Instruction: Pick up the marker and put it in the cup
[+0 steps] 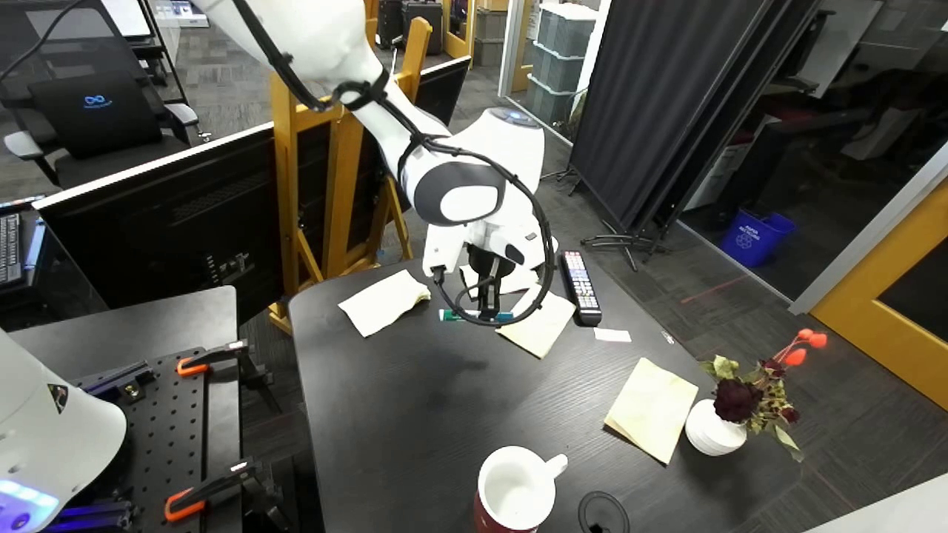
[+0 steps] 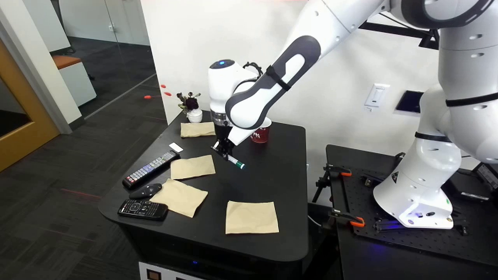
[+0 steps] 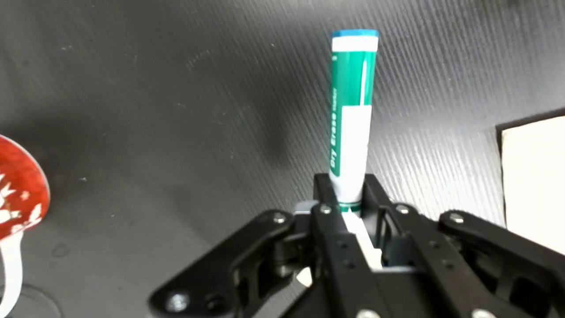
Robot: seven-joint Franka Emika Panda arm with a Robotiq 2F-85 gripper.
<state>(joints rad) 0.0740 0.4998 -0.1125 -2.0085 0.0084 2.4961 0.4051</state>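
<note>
The marker (image 3: pixel 355 88) is a green and white dry-erase pen with a blue rim at one end. My gripper (image 3: pixel 345 190) is shut on it around its middle. In both exterior views the marker (image 1: pixel 453 315) (image 2: pixel 236 161) is held roughly level above the dark table, between the fingers of the gripper (image 1: pixel 487 307) (image 2: pixel 224 152). The cup is a mug, white inside with a handle and red with a white pattern outside. It stands upright on the table (image 1: pixel 516 485) (image 2: pixel 260 135), apart from the gripper, and is partly cut off at the wrist view's left edge (image 3: pixel 22 190).
Several beige paper napkins (image 1: pixel 652 411) (image 2: pixel 252 217) lie on the table (image 1: pixel 400 414). A long black remote (image 1: pixel 581 289) and two smaller dark remotes (image 2: pixel 142 210) lie near one edge. A white vase with flowers (image 1: pixel 715 429) stands near the cup. A dark ring-shaped object (image 1: pixel 603 511) lies beside the cup.
</note>
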